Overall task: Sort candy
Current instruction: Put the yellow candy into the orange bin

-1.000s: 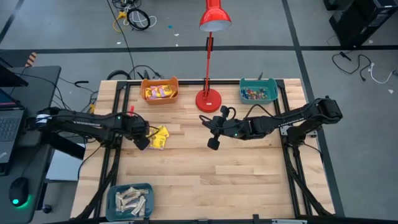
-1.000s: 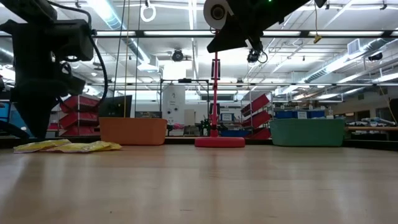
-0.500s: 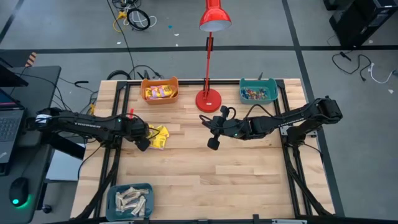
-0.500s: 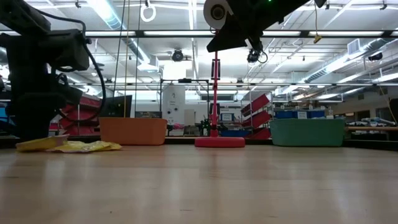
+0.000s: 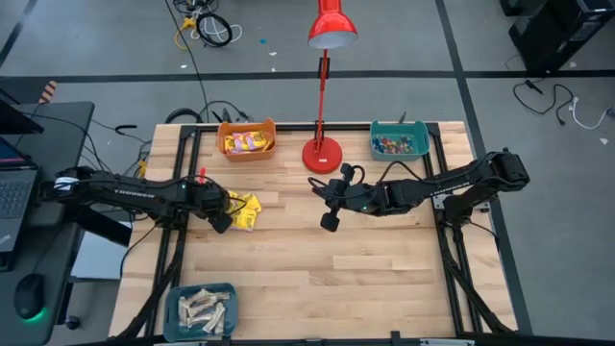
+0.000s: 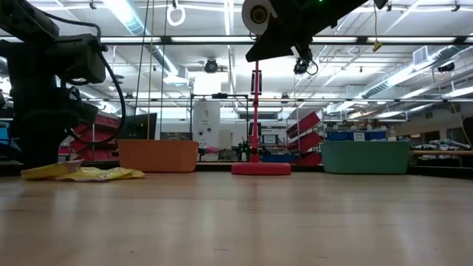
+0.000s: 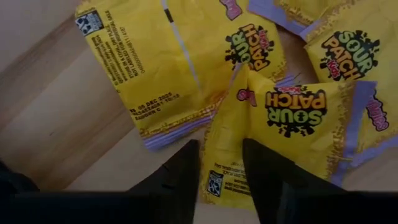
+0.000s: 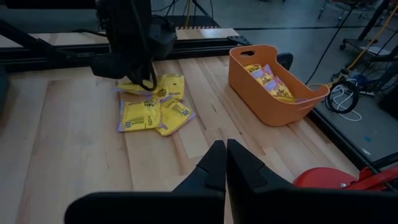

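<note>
Several yellow candy packets (image 7: 186,68) with dark print lie in a loose heap (image 5: 246,211) on the wooden table's left half. My left gripper (image 7: 221,152) stands on the heap, pointing down, still partly open around one packet (image 7: 292,124). In the right wrist view it shows as a dark hand (image 8: 146,84) over the heap (image 8: 152,112). My right gripper (image 5: 330,223) hangs shut above the table's middle, holding nothing. My left gripper is closing on one yellow packet by its printed end edge (image 7: 224,177) between its two fingers. The fingers come from above, pointing down. The packet is buckled into a raised ridge (image 7: 241,81) running away from the fingers. Its other end lies on the neighbouring packets.
An orange bin (image 5: 247,139) with yellow packets stands at the far edge, a red lamp's base (image 5: 323,154) beside it, and a teal bin (image 5: 400,142) of small coloured pieces at the far right. A blue-grey bin (image 5: 202,309) with pale bars sits at the near left corner.
My left gripper has sunk onto the heap of yellow packets and now stands on it. The left end of the heap shows slightly raised in the low view. My right arm has kept still.
</note>
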You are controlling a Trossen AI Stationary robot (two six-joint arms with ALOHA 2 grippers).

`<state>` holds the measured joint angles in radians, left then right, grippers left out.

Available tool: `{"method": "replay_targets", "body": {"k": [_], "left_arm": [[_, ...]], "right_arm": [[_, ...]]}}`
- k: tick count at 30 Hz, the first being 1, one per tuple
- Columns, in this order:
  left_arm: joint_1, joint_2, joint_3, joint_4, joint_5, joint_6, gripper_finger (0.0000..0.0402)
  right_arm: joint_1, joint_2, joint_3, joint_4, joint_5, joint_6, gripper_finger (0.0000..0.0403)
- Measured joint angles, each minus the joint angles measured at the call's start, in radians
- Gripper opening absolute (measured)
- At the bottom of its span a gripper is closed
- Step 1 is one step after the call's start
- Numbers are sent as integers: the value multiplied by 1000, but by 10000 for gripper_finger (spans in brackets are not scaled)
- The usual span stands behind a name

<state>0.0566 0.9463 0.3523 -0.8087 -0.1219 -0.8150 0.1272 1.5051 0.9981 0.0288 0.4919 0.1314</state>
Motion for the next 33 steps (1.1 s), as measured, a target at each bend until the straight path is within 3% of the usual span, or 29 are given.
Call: {"method": "replay_targets", "body": {"k": [11,24,33], "left_arm": [[0,5,29,-8,34,45,6],[-44,3,191,-5,-22,196,1],[-169,3,318,69,-190,390,1]], "right_arm": [[0,0,0,0,0,0,3],[0,0,0,-4,0,0,1],[0,0,0,-3,-45,23,3]]}}
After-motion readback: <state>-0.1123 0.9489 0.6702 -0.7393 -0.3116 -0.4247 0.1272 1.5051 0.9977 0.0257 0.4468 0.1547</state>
